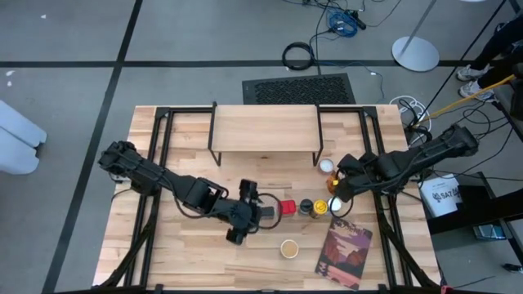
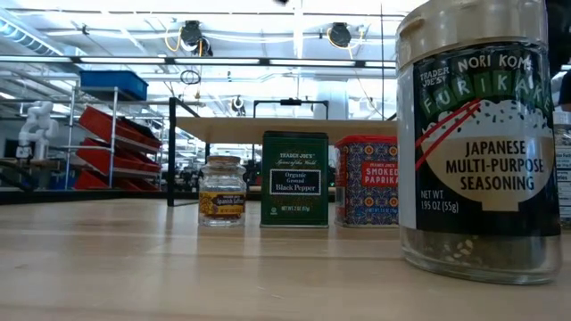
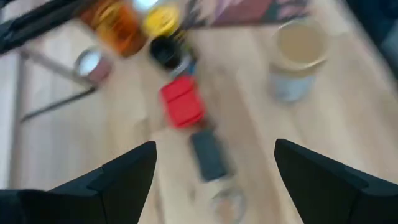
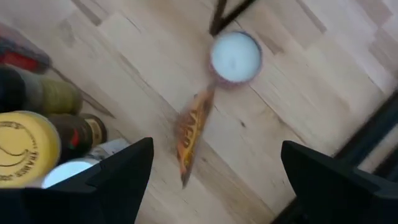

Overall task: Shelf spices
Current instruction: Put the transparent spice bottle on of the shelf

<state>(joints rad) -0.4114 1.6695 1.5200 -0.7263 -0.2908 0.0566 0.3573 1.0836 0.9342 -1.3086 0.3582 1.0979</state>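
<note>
wood-plank table (image 1: pixel 188 245) on grey floor, cables behind. shelf (image 1: pixel 265 129) at far edge, nothing on it. spices (image 1: pixel 306 207) clustered mid-table by a book (image 1: pixel 343 253). left gripper (image 1: pixel 260 210) wide open beside red tin (image 1: pixel 287 207); right gripper (image 1: pixel 337 193) wide open over jars, holding nothing.

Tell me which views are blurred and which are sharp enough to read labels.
Low view: sharp; the furikake jar, black pepper tin and paprika tin read clearly. Left wrist view: smeared; the red tin shows no text. Right wrist view: soft; the white-topped jar is hazy.
</note>
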